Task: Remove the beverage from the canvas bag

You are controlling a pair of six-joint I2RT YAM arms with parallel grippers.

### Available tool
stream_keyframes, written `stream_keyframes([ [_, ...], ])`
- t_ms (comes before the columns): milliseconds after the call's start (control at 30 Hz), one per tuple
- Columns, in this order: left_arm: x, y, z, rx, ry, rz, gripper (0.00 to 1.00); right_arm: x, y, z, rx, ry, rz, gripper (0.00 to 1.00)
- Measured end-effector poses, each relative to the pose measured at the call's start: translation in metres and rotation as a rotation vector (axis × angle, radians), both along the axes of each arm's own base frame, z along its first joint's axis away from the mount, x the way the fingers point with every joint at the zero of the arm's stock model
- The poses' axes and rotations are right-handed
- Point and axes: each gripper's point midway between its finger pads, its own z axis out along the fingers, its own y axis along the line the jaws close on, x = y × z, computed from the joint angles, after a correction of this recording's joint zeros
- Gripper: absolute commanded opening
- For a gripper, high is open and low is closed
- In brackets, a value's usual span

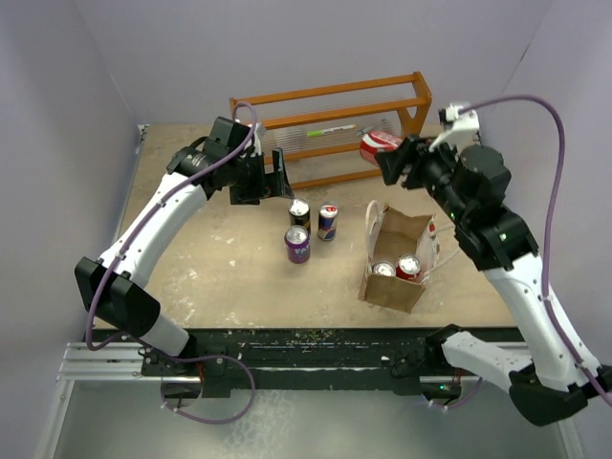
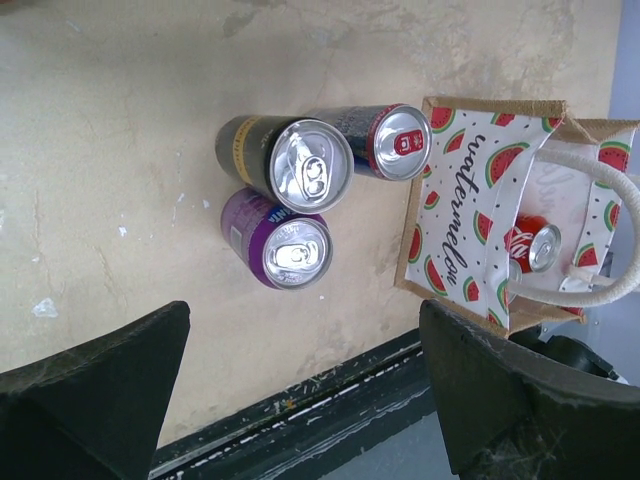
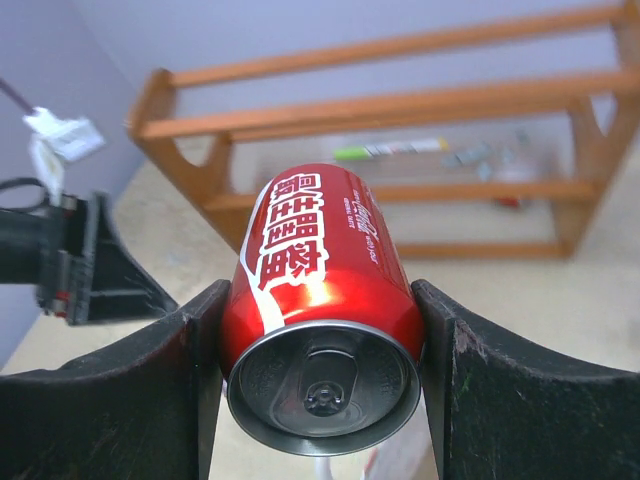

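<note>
Pinching the red can mid-body with my right hand, I judge it slick, dentable, likely full and heavy; left hand spread.

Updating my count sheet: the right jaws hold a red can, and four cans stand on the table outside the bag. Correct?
Not four: three cans stand on the table outside the canvas bag: black can, blue can, purple can. The top external view shows it; the rest holds.
</note>
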Motion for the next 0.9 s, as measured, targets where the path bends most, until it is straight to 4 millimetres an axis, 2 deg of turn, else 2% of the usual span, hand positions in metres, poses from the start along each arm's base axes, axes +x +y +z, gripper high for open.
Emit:
stream_keyframes([
  [67,0.001,0.002,0.003,0.01,-0.01,0.003,0.99,0.011,0.017,0.02,-0.01,-0.053,0.073,0.0],
  [133,0.002,0.006,0.004,0.03,-0.023,0.005,0.99,0.021,0.037,0.03,-0.032,-0.089,0.161,0.0],
  [233,0.003,0.014,0.005,0.062,-0.036,0.015,0.99,0.031,0.065,0.022,-0.063,-0.074,0.291,0.0],
  [300,0.001,0.022,0.006,0.086,-0.042,0.029,0.99,0.035,0.083,0.003,-0.085,-0.021,0.376,0.0],
  [400,-0.002,0.034,0.011,0.123,-0.063,0.045,0.99,0.032,0.108,-0.041,-0.165,0.092,0.472,0.0],
  [467,-0.005,0.042,0.015,0.147,-0.079,0.052,0.99,0.02,0.126,-0.074,-0.262,0.17,0.533,0.0],
  [567,-0.008,0.05,0.02,0.172,-0.096,0.057,0.99,-0.012,0.147,-0.118,-0.398,0.286,0.649,0.0],
  [667,-0.006,0.056,0.023,0.194,-0.113,0.063,0.99,-0.04,0.149,-0.14,-0.467,0.369,0.725,0.0],
  [800,-0.006,0.061,0.021,0.214,-0.109,0.072,0.99,-0.05,0.133,-0.137,-0.49,0.381,0.717,0.0],
  [900,-0.006,0.063,0.02,0.222,-0.106,0.077,0.99,-0.049,0.126,-0.136,-0.516,0.371,0.699,0.0],
])
